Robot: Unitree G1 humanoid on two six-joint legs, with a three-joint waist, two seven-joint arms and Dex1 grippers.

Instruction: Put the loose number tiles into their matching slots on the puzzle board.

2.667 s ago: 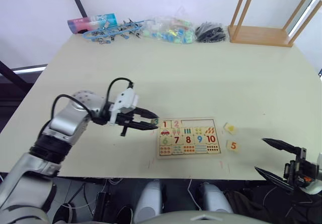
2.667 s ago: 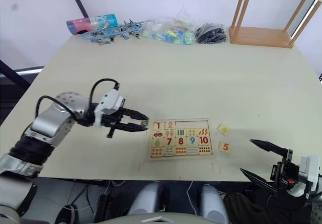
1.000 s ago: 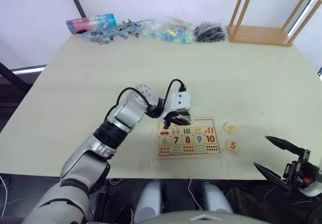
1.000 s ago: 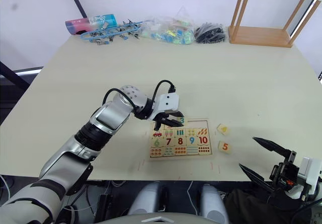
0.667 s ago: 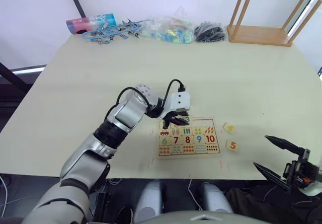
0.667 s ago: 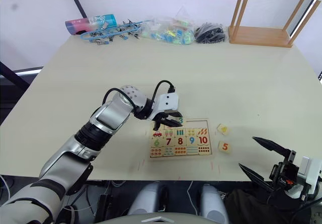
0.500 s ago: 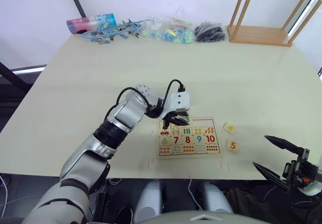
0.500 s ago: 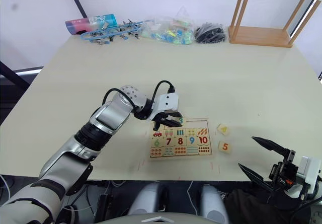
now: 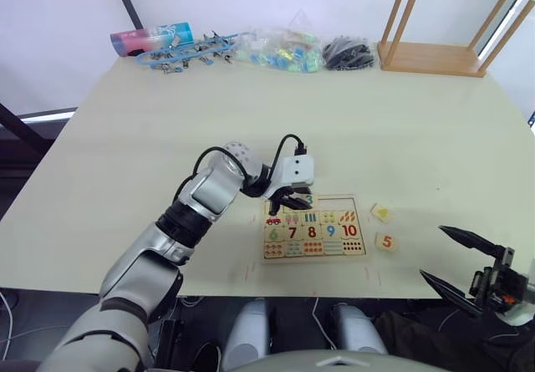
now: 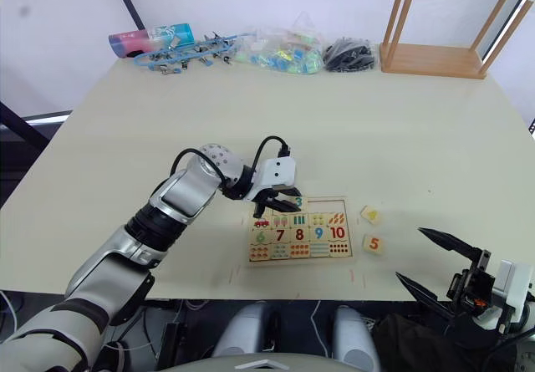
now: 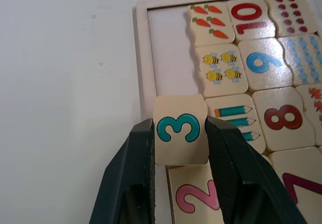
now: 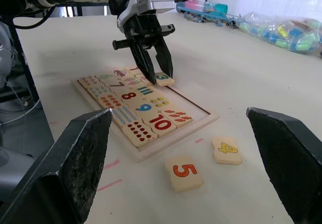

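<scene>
The puzzle board (image 9: pixel 311 226) lies near the table's front edge, its lower rows filled with number and picture tiles. My left gripper (image 11: pixel 181 139) is shut on the tile 3 (image 11: pixel 181 132), held low over the top row's slots, right beside the seated tile 2 (image 11: pixel 196 199). I cannot tell whether it touches the board. Beyond it the top row's slots (image 11: pixel 171 58) stand bare. Loose tiles 4 (image 9: pixel 382 213) and 5 (image 9: pixel 386 241) lie on the table to the right of the board. My right gripper (image 9: pixel 431 252) hangs open off the table's front right, holding nothing.
An upturned wooden stool (image 9: pixel 435 54) stands at the back right. Along the back edge lie a pink and blue tube (image 9: pixel 150 36), blue clips (image 9: pixel 192 52), a bag of coloured pieces (image 9: pixel 280 50) and black clips (image 9: pixel 347 53).
My left gripper carried tile 3 from left of the board to over the top row, then eased slightly lower. The right gripper has stayed put.
</scene>
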